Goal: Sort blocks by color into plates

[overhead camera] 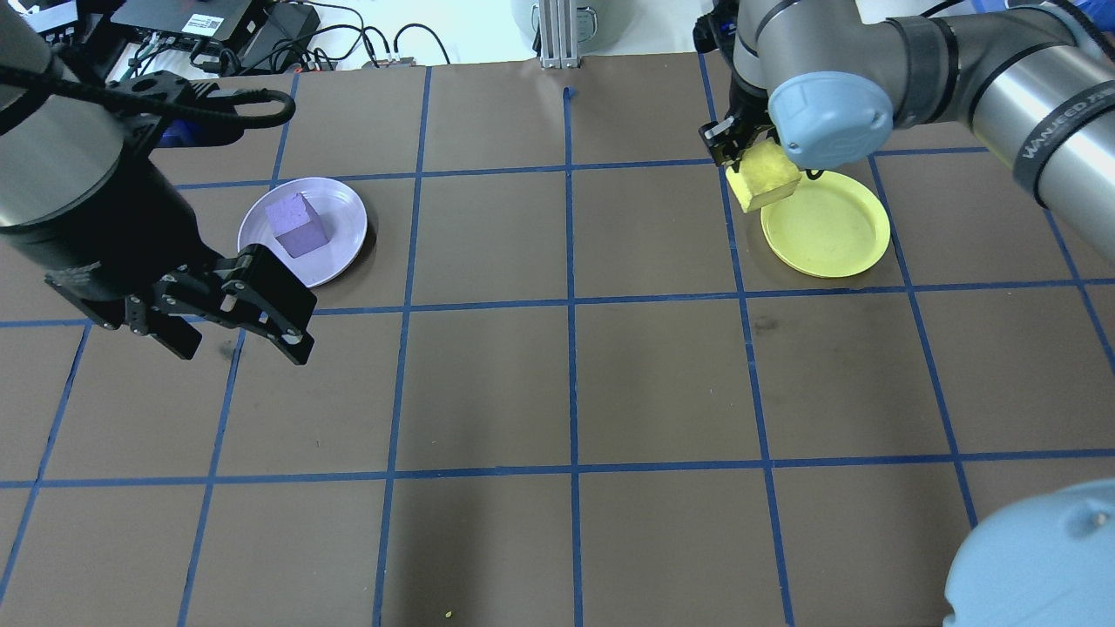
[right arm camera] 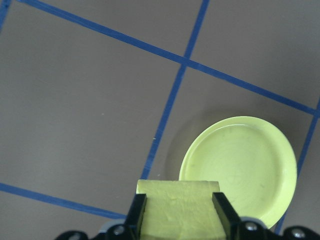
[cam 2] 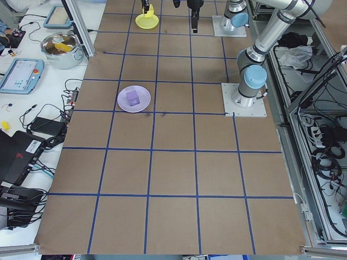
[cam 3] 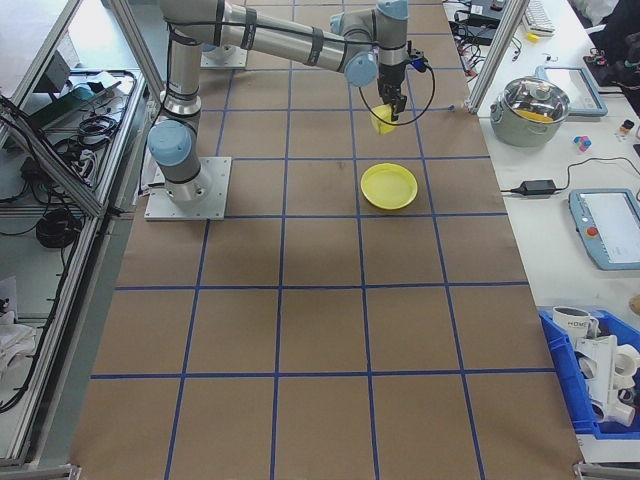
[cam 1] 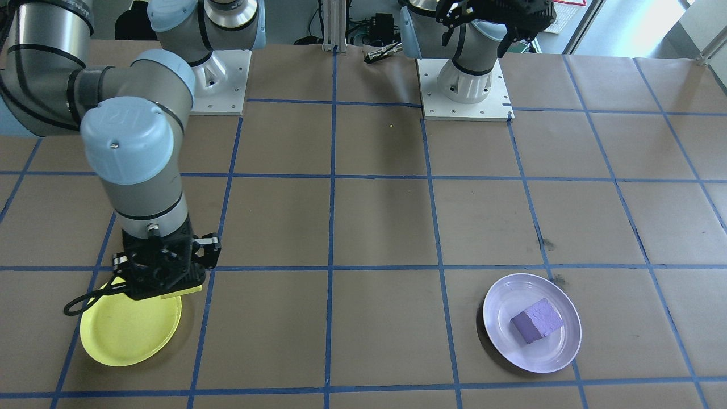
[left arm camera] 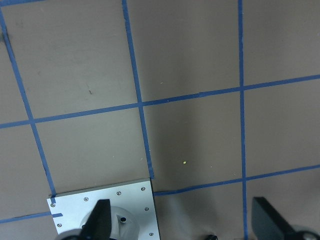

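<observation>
The yellow block (overhead camera: 765, 177) hangs in the air over the near rim of the yellow plate (overhead camera: 827, 226), with my right gripper (overhead camera: 754, 165) shut on it. In the right wrist view the block (right arm camera: 177, 209) fills the gap between the fingers (right arm camera: 136, 212), and the plate (right arm camera: 240, 167) lies bare ahead. The purple block (overhead camera: 297, 225) rests in the lavender plate (overhead camera: 347, 219). My left gripper (overhead camera: 233, 341) is raised near its arm's white base plate. It stands open, with nothing between its fingers (left arm camera: 98, 221).
Brown paper with a blue tape grid covers the table. The arms' white base plates (cam 1: 463, 91) sit at the robot's edge. Off the table's far side are cables and electronics (overhead camera: 218, 26), a pot (cam 3: 540, 105) and a blue bin (cam 3: 600, 370).
</observation>
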Robot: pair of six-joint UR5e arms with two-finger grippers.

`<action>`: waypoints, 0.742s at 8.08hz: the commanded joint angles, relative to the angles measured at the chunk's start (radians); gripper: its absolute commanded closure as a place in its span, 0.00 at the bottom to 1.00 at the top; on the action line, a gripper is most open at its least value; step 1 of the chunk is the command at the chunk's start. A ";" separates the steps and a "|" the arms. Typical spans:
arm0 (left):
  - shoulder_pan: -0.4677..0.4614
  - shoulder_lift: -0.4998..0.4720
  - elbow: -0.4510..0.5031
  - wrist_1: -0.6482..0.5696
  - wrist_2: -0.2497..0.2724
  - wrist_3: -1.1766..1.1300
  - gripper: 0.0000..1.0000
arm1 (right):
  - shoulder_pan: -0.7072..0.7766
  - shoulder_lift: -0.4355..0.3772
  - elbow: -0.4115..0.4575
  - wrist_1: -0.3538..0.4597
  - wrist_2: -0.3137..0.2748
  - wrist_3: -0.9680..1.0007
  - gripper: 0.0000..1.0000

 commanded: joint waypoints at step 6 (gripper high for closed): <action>0.010 0.083 -0.010 0.015 -0.002 0.003 0.00 | -0.153 0.157 0.009 -0.129 -0.004 -0.301 0.99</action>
